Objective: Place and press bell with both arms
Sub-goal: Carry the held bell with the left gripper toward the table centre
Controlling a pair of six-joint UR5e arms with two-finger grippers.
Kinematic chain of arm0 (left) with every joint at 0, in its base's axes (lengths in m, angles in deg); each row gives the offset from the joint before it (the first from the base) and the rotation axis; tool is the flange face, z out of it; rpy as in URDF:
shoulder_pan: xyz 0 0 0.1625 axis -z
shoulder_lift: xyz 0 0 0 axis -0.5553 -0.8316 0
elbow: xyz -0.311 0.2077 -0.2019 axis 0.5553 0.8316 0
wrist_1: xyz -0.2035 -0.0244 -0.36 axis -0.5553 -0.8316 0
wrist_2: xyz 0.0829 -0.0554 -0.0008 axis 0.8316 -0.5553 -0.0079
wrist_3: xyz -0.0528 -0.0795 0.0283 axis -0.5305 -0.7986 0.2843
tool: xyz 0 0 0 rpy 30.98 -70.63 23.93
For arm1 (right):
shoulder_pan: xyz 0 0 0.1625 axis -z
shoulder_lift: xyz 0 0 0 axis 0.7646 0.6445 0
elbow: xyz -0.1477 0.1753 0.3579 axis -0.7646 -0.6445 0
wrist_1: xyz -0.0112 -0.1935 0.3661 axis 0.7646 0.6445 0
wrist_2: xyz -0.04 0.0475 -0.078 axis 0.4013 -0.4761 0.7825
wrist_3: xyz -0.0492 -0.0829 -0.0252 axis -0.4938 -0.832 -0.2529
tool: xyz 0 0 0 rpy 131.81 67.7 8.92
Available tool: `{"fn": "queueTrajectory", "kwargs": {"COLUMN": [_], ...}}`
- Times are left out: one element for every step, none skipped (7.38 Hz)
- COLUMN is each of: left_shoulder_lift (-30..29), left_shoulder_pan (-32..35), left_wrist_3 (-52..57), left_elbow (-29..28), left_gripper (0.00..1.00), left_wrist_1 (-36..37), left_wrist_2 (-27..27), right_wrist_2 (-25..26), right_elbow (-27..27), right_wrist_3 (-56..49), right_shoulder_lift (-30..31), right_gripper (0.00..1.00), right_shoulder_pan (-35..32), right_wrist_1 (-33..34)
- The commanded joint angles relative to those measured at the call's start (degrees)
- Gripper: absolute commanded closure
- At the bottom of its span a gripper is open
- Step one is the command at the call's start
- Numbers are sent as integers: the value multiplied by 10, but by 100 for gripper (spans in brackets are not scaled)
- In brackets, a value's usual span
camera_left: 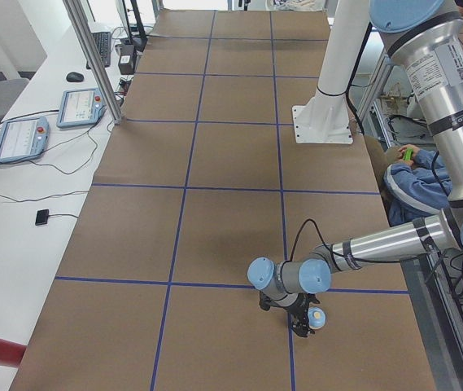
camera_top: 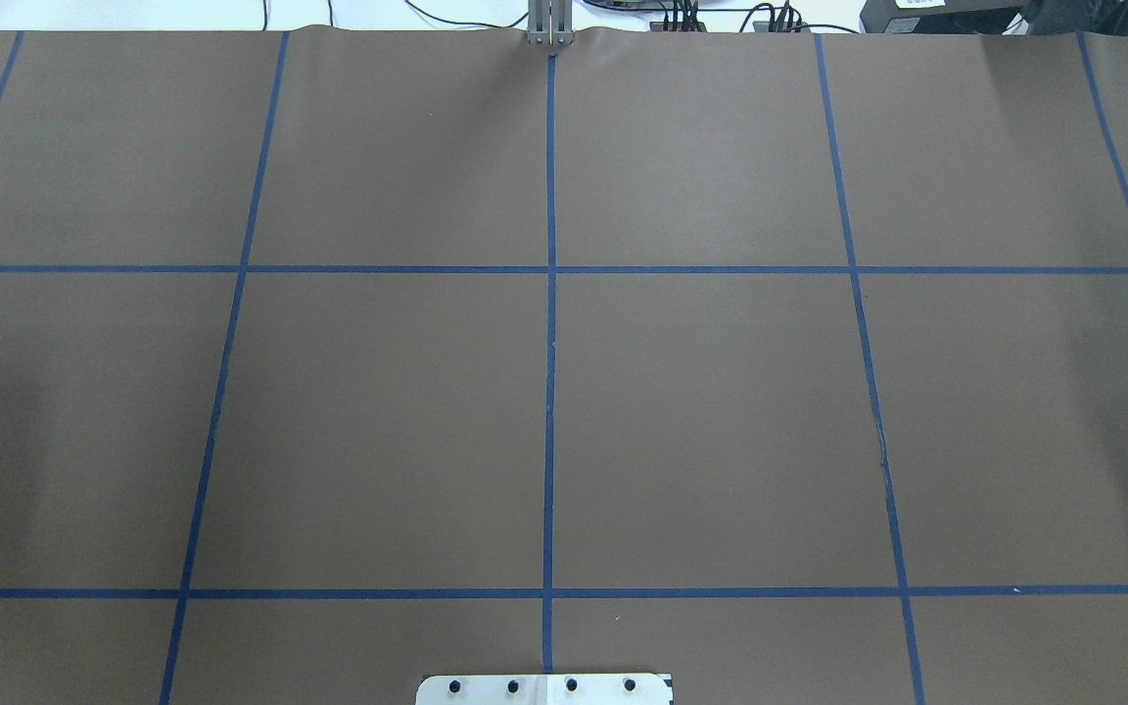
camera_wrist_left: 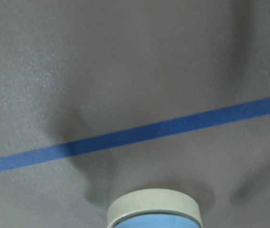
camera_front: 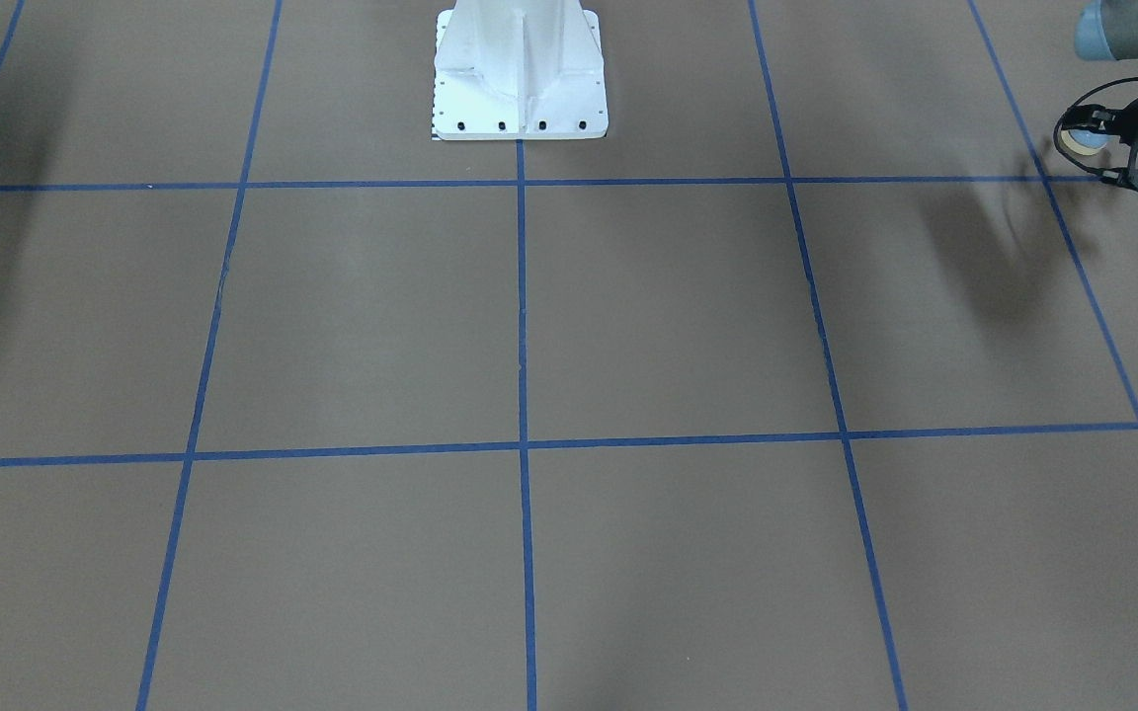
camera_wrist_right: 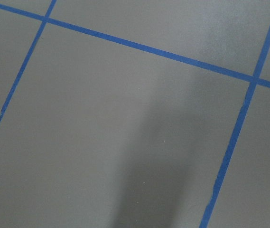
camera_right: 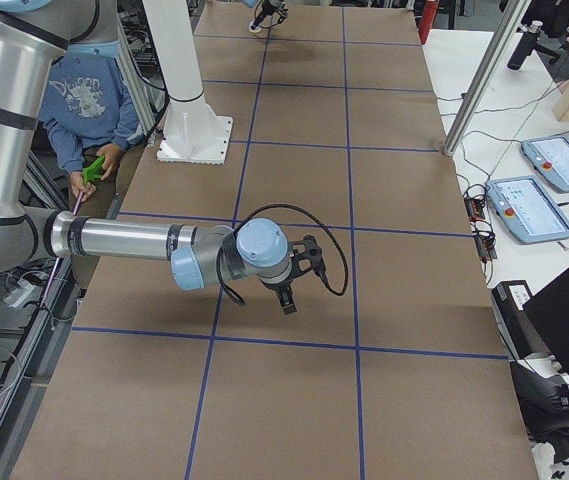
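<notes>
Silver-grey tubular arms — light-blue joint caps, black cables, white pedestal.

Left wrist view's bottom edge crops the bell.

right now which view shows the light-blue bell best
Exterior left: the light-blue domed bell shows clearly by the left gripper. Front-facing half hides it; left wrist shows only its cream rim and part of its light-blue top; other views, nothing clear.

Two arms are reaching over one table: the left arm and the right arm. One bell is showing. One white post is standing. One person is sitting. Two tablets, a nearer tablet and a farther tablet, are lying beside one keyboard and one mouse.
</notes>
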Motion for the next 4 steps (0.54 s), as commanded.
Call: {"fn": "queueTrajectory", "kwargs": {"left_shoulder_lift": [-1,-1,-1,-3], "left_shoulder_pan": [-4,-7,-10,-11], "left_wrist_3": [0,0,0,0], "left_elbow": [-2,-1,-1,-2], "left_gripper": [1,1,1,1], "left_wrist_1": [-2,-2,-2,-2], "left_wrist_2": [-1,-1,-2,-1], "right_wrist_2": [0,0,0,0], "right_elbow": [0,0,0,1], "right_wrist_3": [0,0,-1,0], "right_shoulder_lift": [1,1,1,1], "right_gripper": [0,0,0,0], "right_shoulder_pan": [0,0,0,0], "right_wrist_1": [0,0,0,0]}}
